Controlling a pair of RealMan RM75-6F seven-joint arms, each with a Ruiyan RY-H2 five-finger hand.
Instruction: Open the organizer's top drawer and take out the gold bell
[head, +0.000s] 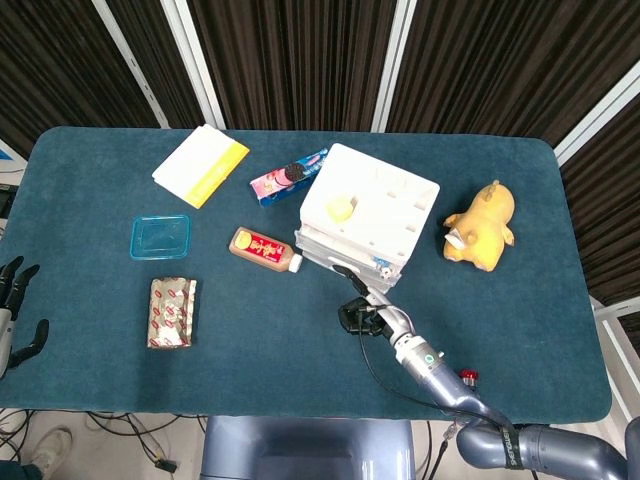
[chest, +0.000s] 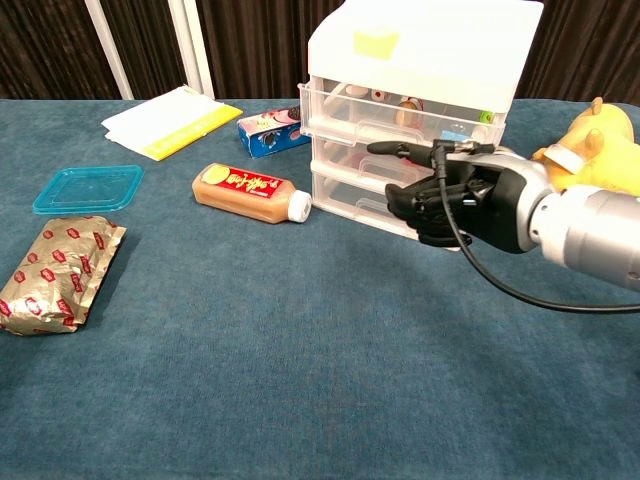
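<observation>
Dark curtains hang behind your blue desk (head: 300, 330). Your right robot hand (chest: 455, 195) sits at the front of the white organizer (chest: 415, 80), fingers curled in with one extended (chest: 400, 148) along the top drawer (chest: 400, 108), which is slightly out. Small items show inside; the gold bell can't be made out. Your left robot hand (head: 12, 310) rests released at the desk's edge.

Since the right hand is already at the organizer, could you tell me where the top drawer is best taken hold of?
Probably the front lip of the top drawer, approached from the organizer's open front face, the side toward the robot. The right hand sits there, one finger extended along that front. Other sides are closed walls.
</observation>
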